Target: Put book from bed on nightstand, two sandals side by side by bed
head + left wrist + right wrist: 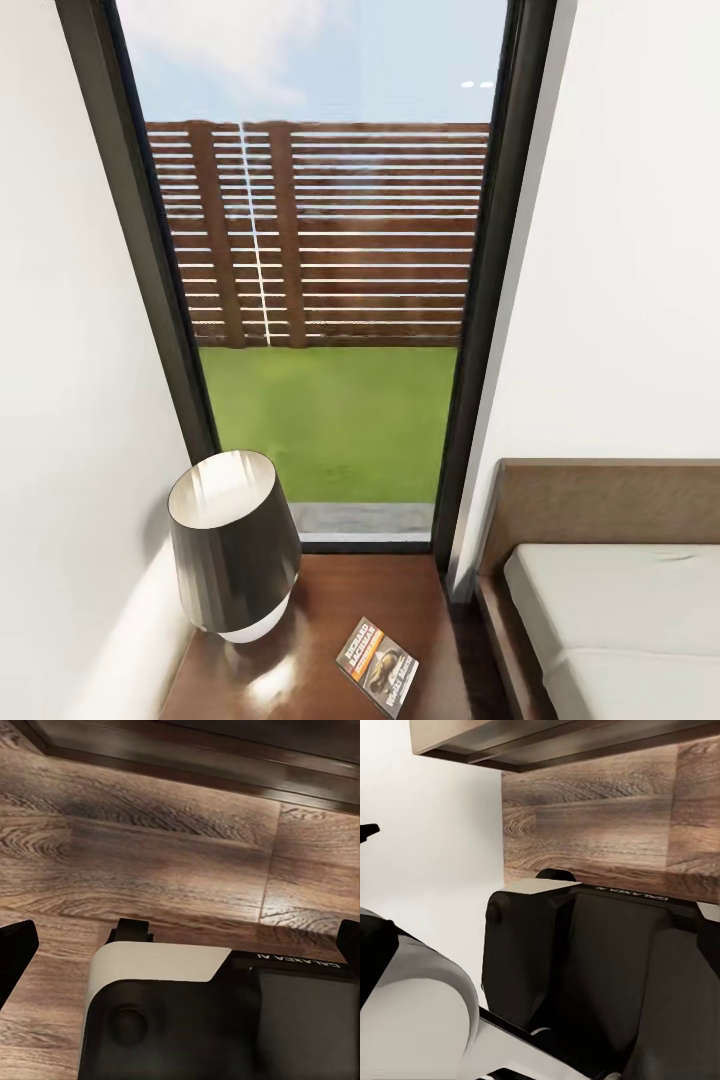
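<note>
Already placed, by the look of it:
book (378, 667): flat on the nightstand (320, 610), near-right part of its top, long axis slanting from far-left to near-right
lamp (232, 545): left of the book, apart from it
bed (620, 620): right of the nightstand
left and right fingers: apart
sandals: judged next; both arms hang low over the floor (165, 862)

The robot's body (225, 1020) is mostly black, smooth and boxy, with a white rounded shell (420, 1012) and small white letters.
</note>
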